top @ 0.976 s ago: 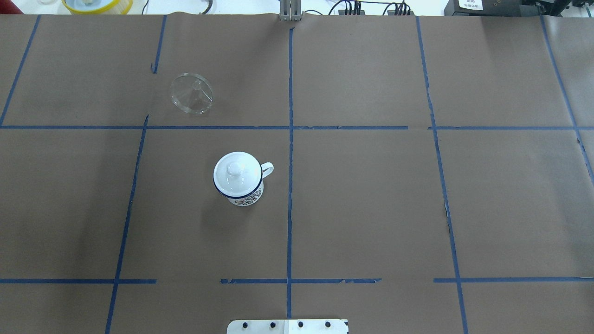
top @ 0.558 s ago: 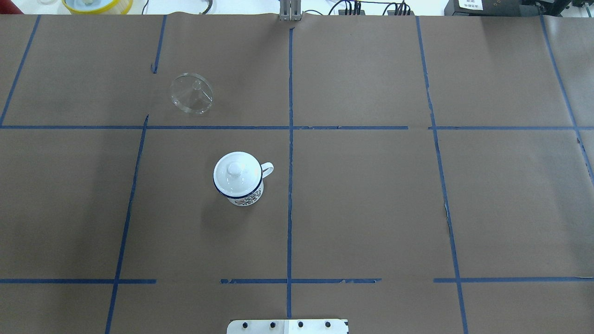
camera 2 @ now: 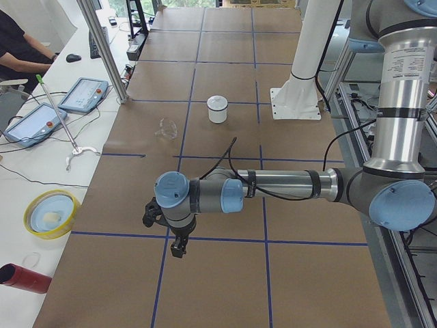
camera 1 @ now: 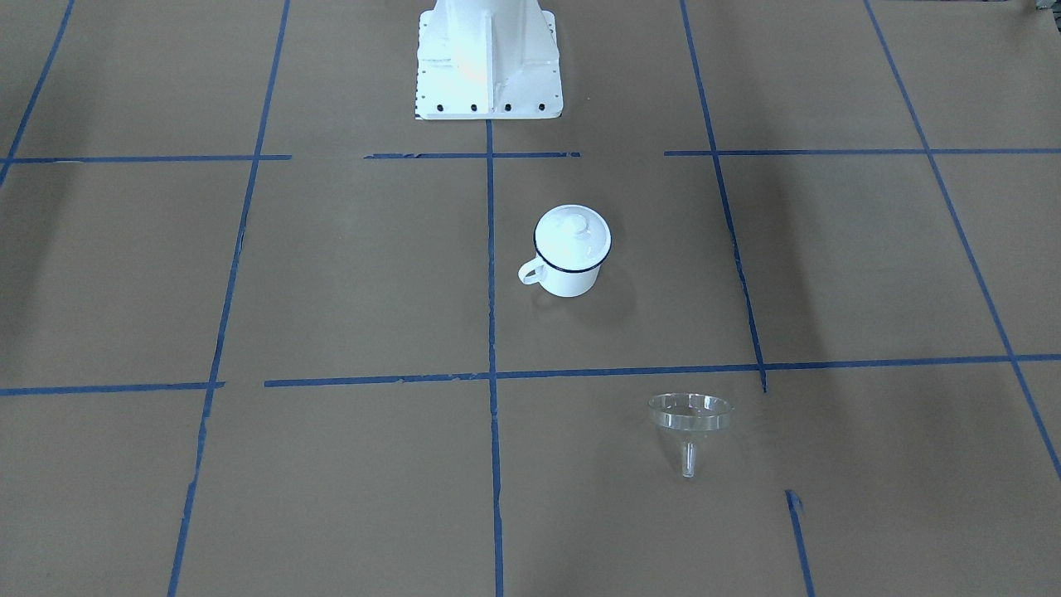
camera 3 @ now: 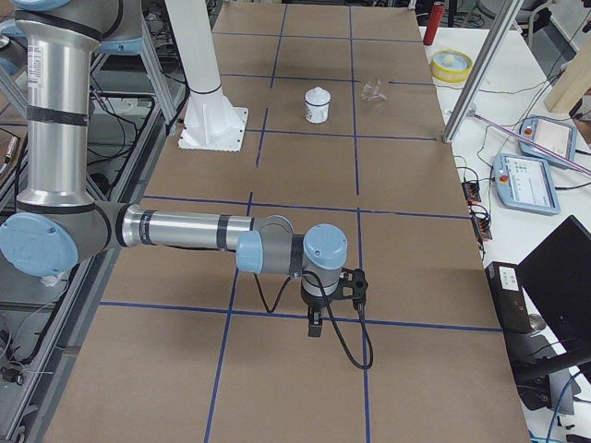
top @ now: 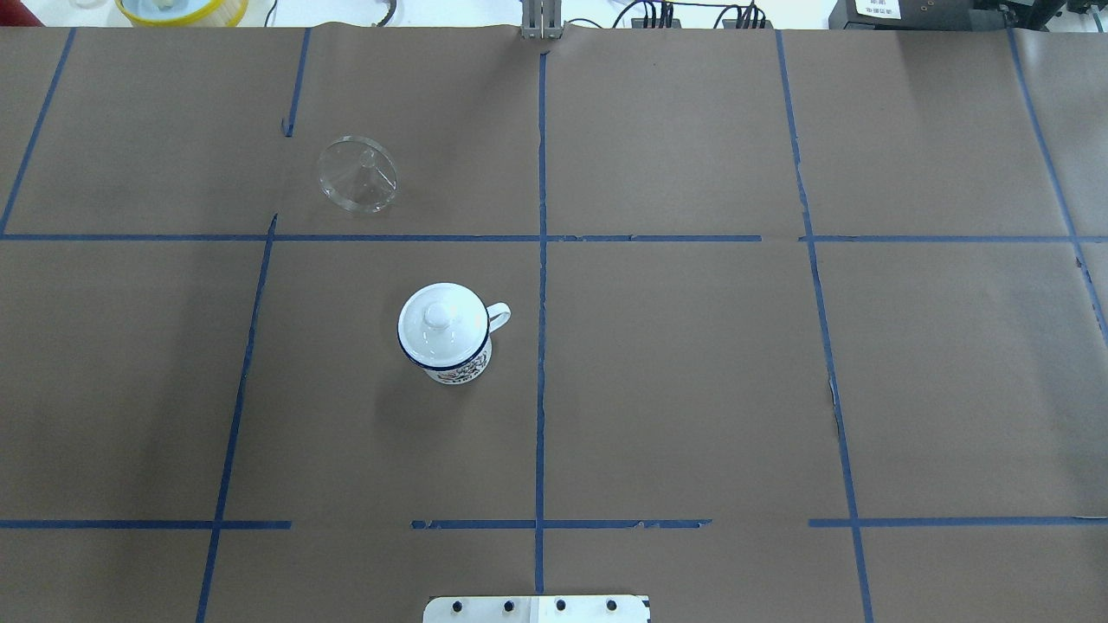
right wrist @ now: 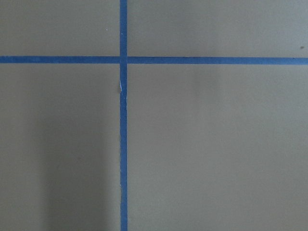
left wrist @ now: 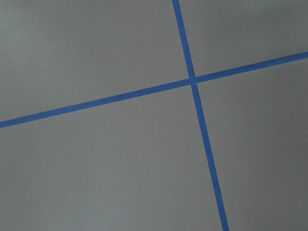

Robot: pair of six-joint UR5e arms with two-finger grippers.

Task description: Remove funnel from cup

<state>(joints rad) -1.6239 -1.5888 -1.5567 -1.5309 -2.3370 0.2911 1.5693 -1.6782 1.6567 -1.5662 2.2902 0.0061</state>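
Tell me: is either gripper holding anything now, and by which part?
Nothing is held. The funnel lies on the table, the lidded cup stands alone; left gripper and right gripper hang far off.

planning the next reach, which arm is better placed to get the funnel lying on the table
Left, probably. The funnel lies in the left half of the table, as does the lidded cup, so the left arm needn't cross over.

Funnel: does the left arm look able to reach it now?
Probably yes: the funnel lies in the open on the table, apart from the cup, nothing over it, on the side of the left gripper.
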